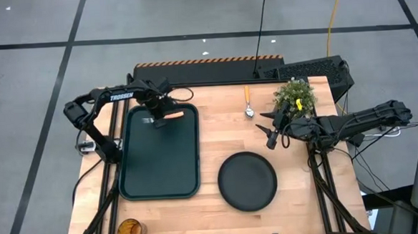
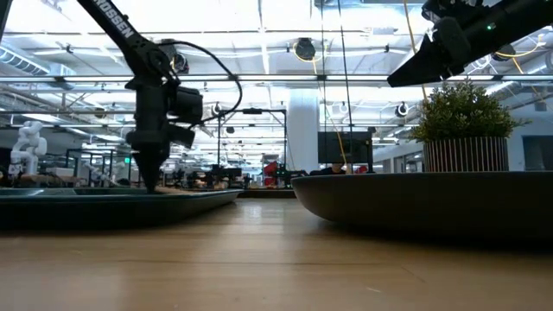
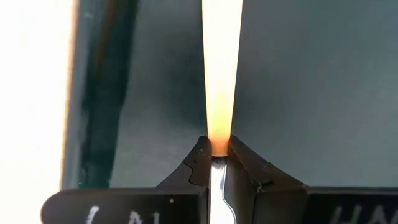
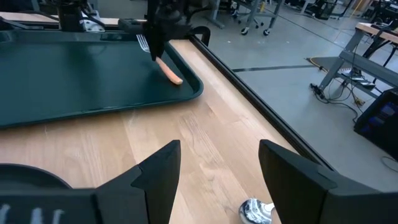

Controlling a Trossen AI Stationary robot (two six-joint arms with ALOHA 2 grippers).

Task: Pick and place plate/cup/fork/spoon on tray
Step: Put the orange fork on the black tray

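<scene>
Here the fork (image 1: 172, 116) lies on the tray (image 1: 160, 178), in the tray's far right corner, its orange-yellow handle pointing toward the counter's middle and its tines toward the left arm. The left hand (image 1: 159, 118) stands over it, fingers pressed together on the fork at the neck where handle meets silver; the left wrist view shows the two dark fingers (image 3: 245, 165) pinching that junction (image 3: 217, 149) above the tray's dark floor (image 3: 311, 74). In the right wrist view the fork (image 4: 168, 70) rests low on the tray (image 4: 74, 81), tines raised slightly beside the left hand (image 4: 155, 45).

The tray occupies the counter's (image 1: 217, 131) left half. At about 4 o'clock from the tray, well apart from the fork, sits the round dark plate (image 1: 247, 181), bare on the wood. At about 12 o'clock from the plate, near the far edge, lies the spoon (image 1: 248, 103), bowl toward the plate, handle away. The cup (image 1: 130, 231) stands at roughly 7 o'clock from the tray, at the counter's near left corner.

The right hand (image 1: 269, 130) hovers at about 1 o'clock from the plate, fingers spread wide and holding nothing; its wrist view shows both fingers (image 4: 158, 171) apart above bare wood, with the spoon's bowl (image 4: 255, 210) just beside them. A potted plant (image 1: 294, 94) stands behind the right arm, near the counter's far right corner.
</scene>
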